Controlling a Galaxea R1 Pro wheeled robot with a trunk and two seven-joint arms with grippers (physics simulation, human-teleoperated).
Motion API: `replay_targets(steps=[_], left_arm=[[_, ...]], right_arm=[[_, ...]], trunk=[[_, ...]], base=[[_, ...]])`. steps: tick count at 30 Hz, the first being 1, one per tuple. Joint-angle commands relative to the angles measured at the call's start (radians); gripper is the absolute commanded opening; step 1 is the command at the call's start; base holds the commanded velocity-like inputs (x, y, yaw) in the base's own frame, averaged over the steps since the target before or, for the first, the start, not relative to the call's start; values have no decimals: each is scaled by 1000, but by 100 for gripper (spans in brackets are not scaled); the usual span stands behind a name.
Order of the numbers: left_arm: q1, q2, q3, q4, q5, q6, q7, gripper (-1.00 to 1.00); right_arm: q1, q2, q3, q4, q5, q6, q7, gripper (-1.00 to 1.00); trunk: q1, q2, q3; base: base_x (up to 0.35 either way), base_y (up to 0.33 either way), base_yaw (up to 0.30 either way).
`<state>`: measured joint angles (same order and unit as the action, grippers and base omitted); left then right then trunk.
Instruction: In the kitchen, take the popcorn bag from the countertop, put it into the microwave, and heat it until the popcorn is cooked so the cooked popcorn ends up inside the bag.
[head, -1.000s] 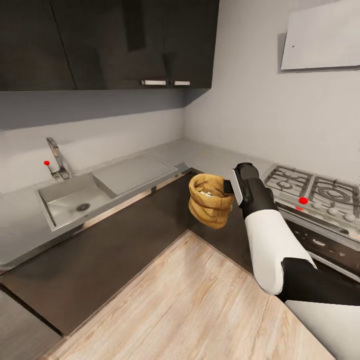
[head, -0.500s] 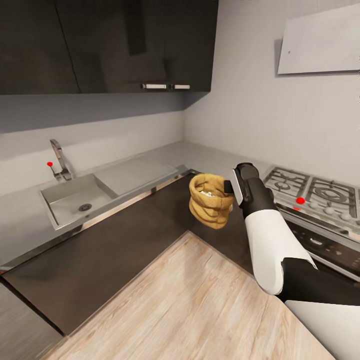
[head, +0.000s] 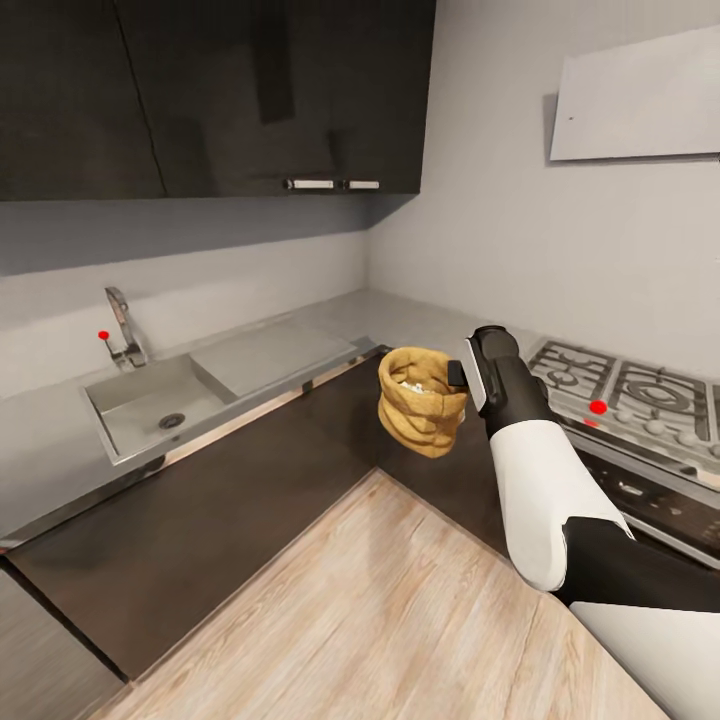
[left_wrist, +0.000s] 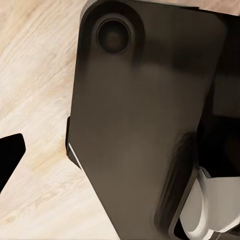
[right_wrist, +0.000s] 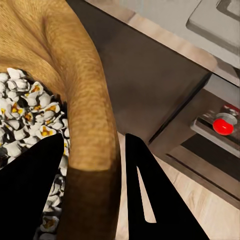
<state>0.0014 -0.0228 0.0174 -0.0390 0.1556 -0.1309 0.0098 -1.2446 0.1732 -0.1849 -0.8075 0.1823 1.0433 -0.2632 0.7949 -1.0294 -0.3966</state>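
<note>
Your right tool (head: 458, 375) is pinching the thick rolled rim of the tan-brown ridged paper popcorn bag (head: 422, 400). In the right wrist view one dark finger (right_wrist: 30, 195) sits inside the bag on the popcorn, the other (right_wrist: 155, 195) outside, w/ the rim (right_wrist: 92, 150) between them. Bag hangs upright in mid-air, clear of the floor, in front of the corner where the glossy grey steel-look countertop (head: 330, 330) turns toward the grey gas hob w/ grates (head: 630, 395). White-and-yellow popped-looking pieces (right_wrist: 30, 120) show inside.

Left tool: can't tell its state. The left wrist view gives a dark robot panel (left_wrist: 140, 120) over the pale wood plank floor (left_wrist: 35, 75) and a black tip (left_wrist: 9, 155) at the edge.

What changed over the last sec: the steel sink basin (head: 160, 405), bent tap (head: 120, 325) and dark upper cabinets (head: 220, 90) have slid slightly across the head view, while arm and bag hold the same spot in it. So that's the base/head turning, not the bag moving. Grip looks unchanged, no sag.

Meaning for the task: pickup is done, you're in transit. The mint-blue microwave isn't among what's visible now, so keep turning until you find it. Rim pinch is a shallow hold, so go easy on swings.
</note>
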Motion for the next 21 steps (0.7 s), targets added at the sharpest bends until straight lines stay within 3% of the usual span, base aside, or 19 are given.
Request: replay_targets(steps=[1,5,21], left_arm=[[0,0,1,-1,5,-1,1,100],[0,0,1,-1,5,-1,1,100],[0,0,1,-1,5,-1,1,100]], right_arm=[[11,1,-4,-3,10,4,5,-100],[36,1,-4,-7,13,4,3,-100],[37,1,-5,-7,14,4,1,-100]], trunk=[[0,-1,1],[0,-1,7],[0,-1,33]], base=[[0,0,-12],[0,0,-55],[0,0,-67]])
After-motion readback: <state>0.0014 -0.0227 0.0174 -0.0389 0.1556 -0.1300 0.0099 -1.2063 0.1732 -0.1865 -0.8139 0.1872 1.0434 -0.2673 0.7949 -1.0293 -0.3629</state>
